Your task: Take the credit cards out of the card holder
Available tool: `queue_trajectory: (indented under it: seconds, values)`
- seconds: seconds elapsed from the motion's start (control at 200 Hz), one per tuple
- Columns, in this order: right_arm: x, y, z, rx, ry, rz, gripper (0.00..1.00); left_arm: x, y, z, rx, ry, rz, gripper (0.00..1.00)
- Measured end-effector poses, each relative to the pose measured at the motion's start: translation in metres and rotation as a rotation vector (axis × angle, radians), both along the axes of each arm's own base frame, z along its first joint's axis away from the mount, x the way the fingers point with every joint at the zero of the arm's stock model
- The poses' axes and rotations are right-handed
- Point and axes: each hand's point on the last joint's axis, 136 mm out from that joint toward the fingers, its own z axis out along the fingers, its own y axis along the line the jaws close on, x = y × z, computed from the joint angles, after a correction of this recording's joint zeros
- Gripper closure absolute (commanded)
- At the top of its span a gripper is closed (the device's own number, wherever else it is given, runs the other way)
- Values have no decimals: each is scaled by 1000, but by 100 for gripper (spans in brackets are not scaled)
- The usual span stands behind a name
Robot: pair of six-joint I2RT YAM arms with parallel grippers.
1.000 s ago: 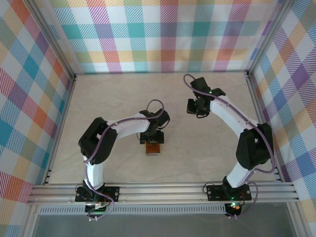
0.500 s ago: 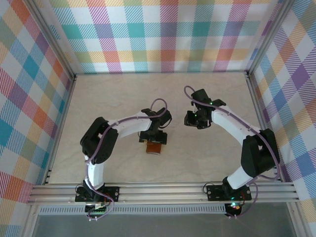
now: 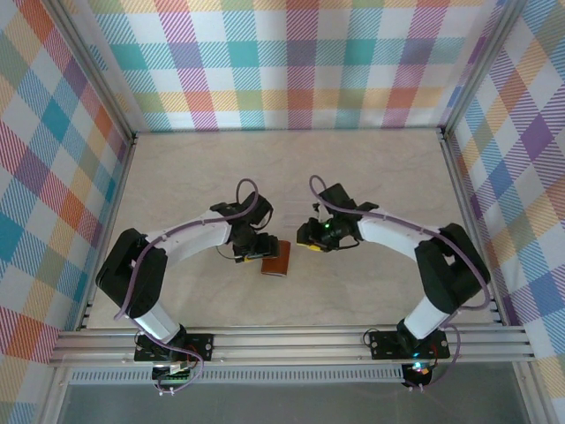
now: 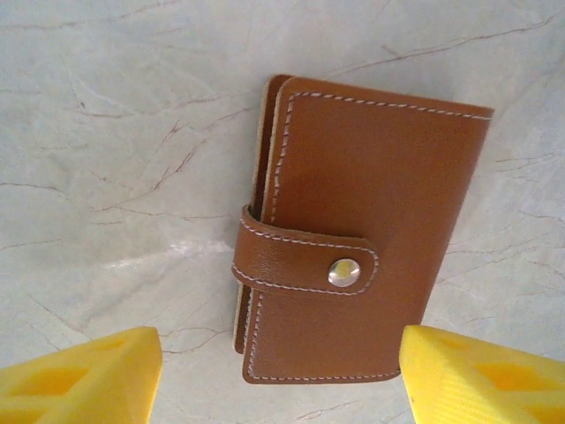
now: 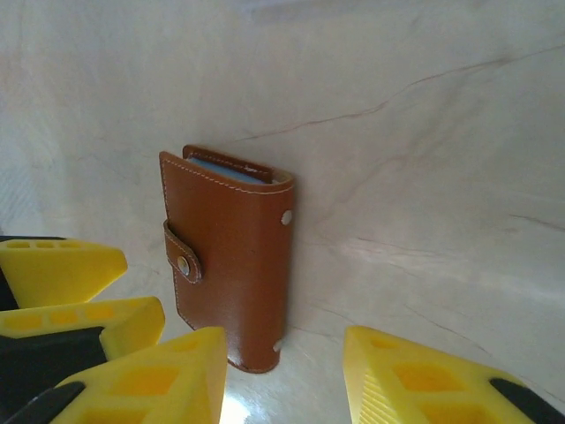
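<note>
Mid-table, both arms have just closed in on the card holder (image 3: pixel 276 262), which lies flat with its strap snapped shut. Left gripper (image 3: pixel 251 251) and right gripper (image 3: pixel 310 239) flank it, jaws apart, holding nothing. Guessing unsnapping comes next.

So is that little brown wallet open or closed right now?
Closed. The card holder lies folded, with its strap tab pulled across the cover and fastened at the metal snap. No cards are out.
</note>
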Motion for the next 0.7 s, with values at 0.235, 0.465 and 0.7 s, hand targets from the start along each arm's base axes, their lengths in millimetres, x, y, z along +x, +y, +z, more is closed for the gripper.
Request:
queue_trajectory:
  seconds: [0.235, 0.465, 0.7]
  values:
    - [-4, 22, -28, 22, 64, 10, 58, -3, -3, -4, -64, 22, 4, 44]
    - [-3, 31, -42, 48, 98, 10, 58, -1, -8, -2, -90, 17, 0, 51]
    - [1, 42, -42, 108, 114, 5, 59, -3, -10, -2, -102, 24, -11, 55]
